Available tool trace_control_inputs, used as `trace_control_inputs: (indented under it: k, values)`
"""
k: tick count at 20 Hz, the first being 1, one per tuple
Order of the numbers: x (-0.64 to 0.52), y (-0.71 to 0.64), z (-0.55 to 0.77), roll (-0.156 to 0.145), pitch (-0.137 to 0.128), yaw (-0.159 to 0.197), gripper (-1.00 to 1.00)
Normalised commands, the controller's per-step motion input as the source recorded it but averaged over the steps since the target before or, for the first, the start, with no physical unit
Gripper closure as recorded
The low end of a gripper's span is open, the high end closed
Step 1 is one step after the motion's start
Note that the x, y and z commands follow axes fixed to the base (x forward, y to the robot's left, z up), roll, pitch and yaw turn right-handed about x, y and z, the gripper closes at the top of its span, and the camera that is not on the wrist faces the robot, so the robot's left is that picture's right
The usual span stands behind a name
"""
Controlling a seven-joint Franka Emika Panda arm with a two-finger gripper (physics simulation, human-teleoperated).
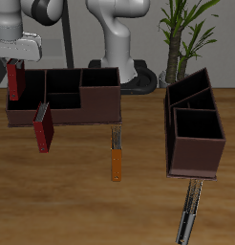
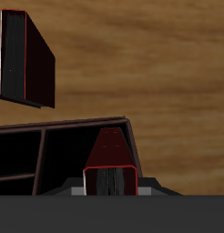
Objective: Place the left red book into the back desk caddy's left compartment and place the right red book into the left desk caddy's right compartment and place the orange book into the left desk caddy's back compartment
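Observation:
My gripper is shut on a red book and holds it upright at the end of the back desk caddy. In the wrist view the held book hangs between my fingers by the caddy's corner; I cannot tell whether its lower end is inside a compartment. A second red book stands on the table just in front of that caddy and also shows in the wrist view. The orange book stands on the table nearer the front. The right desk caddy stands apart, its compartments empty.
A thin dark and silver object lies near the table's front edge, below the right desk caddy. A potted plant and the robot's base stand at the back.

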Motion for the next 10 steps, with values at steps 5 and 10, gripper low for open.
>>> trace_control_inputs:
  k: [5,10]
  values:
    - [0.04,0.04,-0.18,0.005,0.072,0.0,-1.0]
    - [0.02,0.08,-0.13,0.016,0.087,-0.027,-1.0]
